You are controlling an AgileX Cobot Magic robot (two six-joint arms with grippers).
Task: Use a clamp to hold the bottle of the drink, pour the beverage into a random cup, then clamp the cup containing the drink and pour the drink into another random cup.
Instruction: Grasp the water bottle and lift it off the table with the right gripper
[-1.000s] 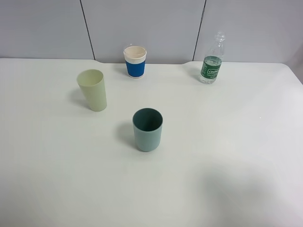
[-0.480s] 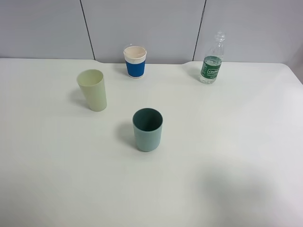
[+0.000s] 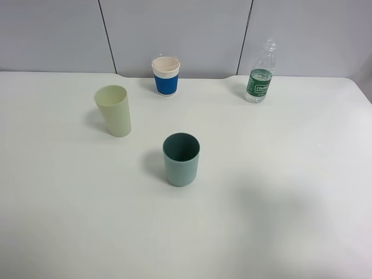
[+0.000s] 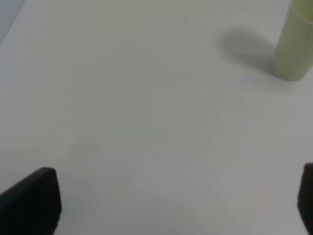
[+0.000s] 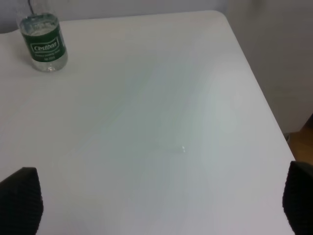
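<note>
Left hand (image 4: 168, 200): spread wide, gripping nothing, only bare surface (image 4: 146, 122) between the dark fingertips, pale green cup (image 4: 293, 49) some way ahead. Right hand (image 5: 159, 198): likewise fully spread and empty, facing the bottle (image 5: 44, 44) but well apart from it. Absent from the high view, both of them. Judged as readiness for the first step: wide enough to close round the bottle's body, nothing grasped yet.

Bottle at the upper right of the high view, upright, near the back edge of the surface, clear of everything else. Probably set there for a free sideways approach by the right hand.

Cups scattered across the same view: paper cup with blue sleeve (image 3: 166, 76) at upper centre, pale green cup at centre left, teal cup (image 3: 181, 159) in the middle and nearest the front. All upright, mouths up, well apart from one another. Likely spaced so for tipping over any one without knocking a neighbour.

Look of the bottle: small, clear plastic, narrow neck, green label with white lettering round the lower body. Seemingly some clear liquid inside, level hard to read. Cap on or off: too small and blurred to tell.
</note>
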